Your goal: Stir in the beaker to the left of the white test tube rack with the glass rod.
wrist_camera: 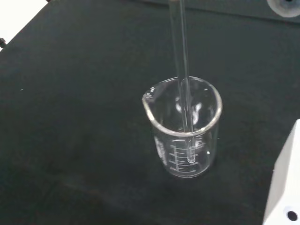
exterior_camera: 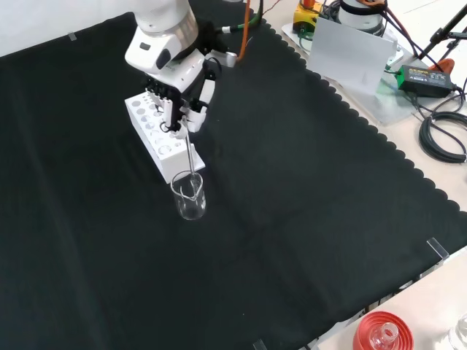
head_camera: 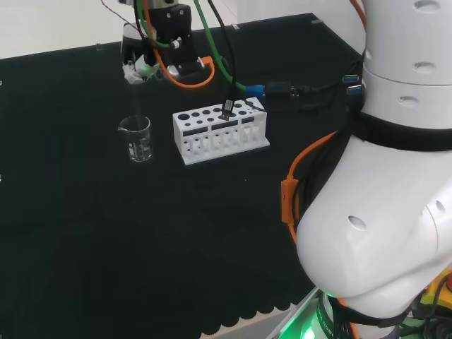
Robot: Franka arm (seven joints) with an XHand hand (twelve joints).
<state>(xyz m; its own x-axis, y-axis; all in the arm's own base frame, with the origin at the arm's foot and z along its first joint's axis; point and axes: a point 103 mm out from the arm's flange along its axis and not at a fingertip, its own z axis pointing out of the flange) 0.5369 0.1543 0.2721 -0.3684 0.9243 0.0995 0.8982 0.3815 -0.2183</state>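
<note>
**Front view – rod in beaker, stirring stage**

Front view: robot hand (exterior_camera: 182, 98) hangs above the white test tube rack (exterior_camera: 162, 135), fingers curled round the top of the glass rod (exterior_camera: 191, 157) — clamped on it. Rod runs down, roughly upright, from the fingers into the beaker (exterior_camera: 189, 195).

Wrist view: rod tip sits low inside the beaker (wrist_camera: 185, 133), near the bottom, toward the wall away from the spout; whether it touches the glass I cannot tell. No liquid plainly visible.

Head view: beaker (head_camera: 135, 138) stands just beside the rack (head_camera: 220, 131), to its left, apart from it. A small dark plug on a black cable hangs in front of the rack.

Progress, as judged: rod picked up and inserted — done. Left: the circular stirring, then lifting the rod clear. Whether stirring is under way cannot be read from one moment.

Surface: tabletop (exterior_camera: 306, 182) under black cloth with scalloped edge. A red ribbed stand (exterior_camera: 383, 332) at the near edge in the front view; cables and a grey plate beyond the cloth.
</note>
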